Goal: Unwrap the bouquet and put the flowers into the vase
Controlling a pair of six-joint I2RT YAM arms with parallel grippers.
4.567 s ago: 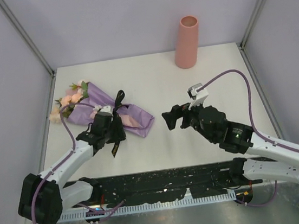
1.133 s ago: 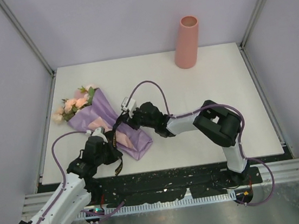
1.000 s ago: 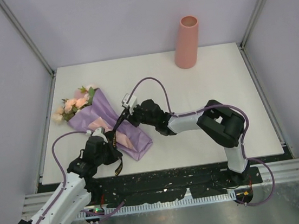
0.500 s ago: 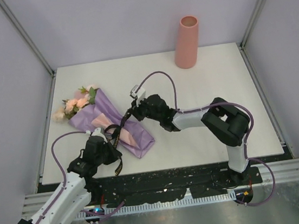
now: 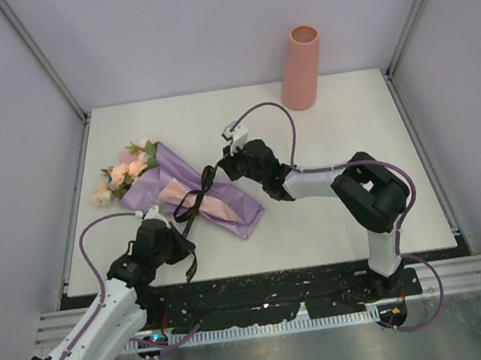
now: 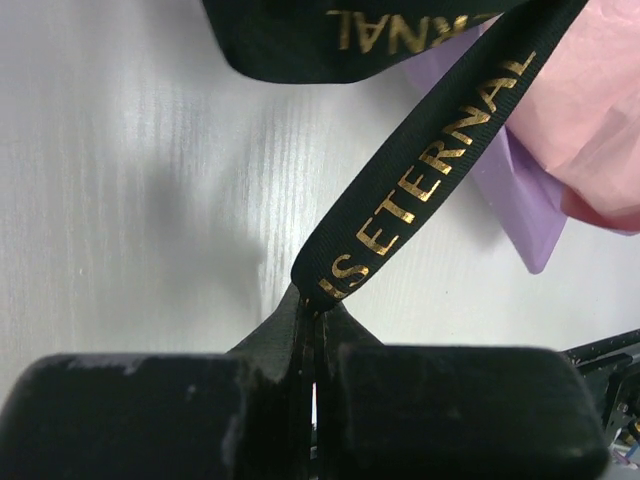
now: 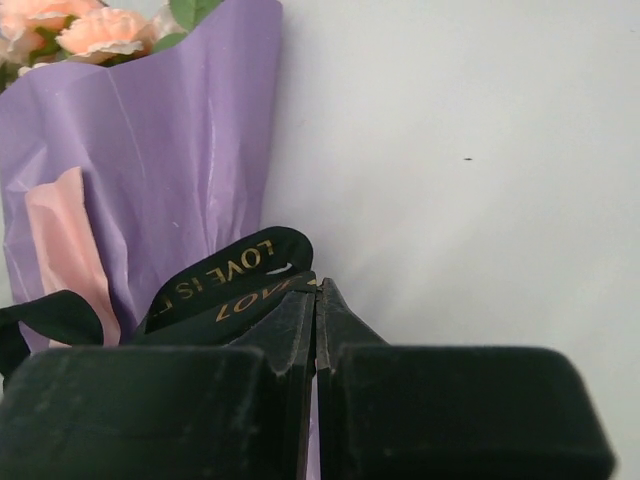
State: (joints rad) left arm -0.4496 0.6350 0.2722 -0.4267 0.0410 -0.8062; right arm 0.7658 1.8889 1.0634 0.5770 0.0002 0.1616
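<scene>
fingers (image 6: 170, 410) of the left gripper (image 6: 314, 335) are pressed tight together. one tail of the black ribbon (image 6: 430, 170) is pinched between their tips. gold lettering runs along that tail as it rises from the tips, up and to the right, drawn straight. beyond it, to the right of the fingertips, lie the purple and pink edges of the wrapping paper (image 6: 520, 200) of the bouquet (image 6: 600, 90). a second stretch of ribbon crosses further out ahead of the tips.

the right gripper (image 7: 316, 300) is closed too, its fingers (image 7: 430, 410) meeting in a thin seam. a gold-lettered loop of the same ribbon is caught at their tips. just ahead and to the left of those tips spreads the bouquet's purple paper, with a pink sheet tucked in on its left. the flowers (image 7: 90, 25), peach and pale pink roses with a green leaf, show at the far end of the wrap, well beyond the fingertips. to the right of the tips is bare white table (image 7: 480, 150).

from above, the bouquet (image 5: 217, 205) lies flat between the two grippers. the left gripper (image 5: 177, 239) sits by its near side and the right gripper (image 5: 222, 172) by the far side of its middle. the ribbon (image 5: 192, 202) runs across the wrap from one pair of fingers to the other. the flower heads (image 5: 125, 172) point away to the left of both. the vase (image 5: 300, 67) stands upright well beyond the right fingers, at the far side of the table, apart from the bouquet and both grippers.
</scene>
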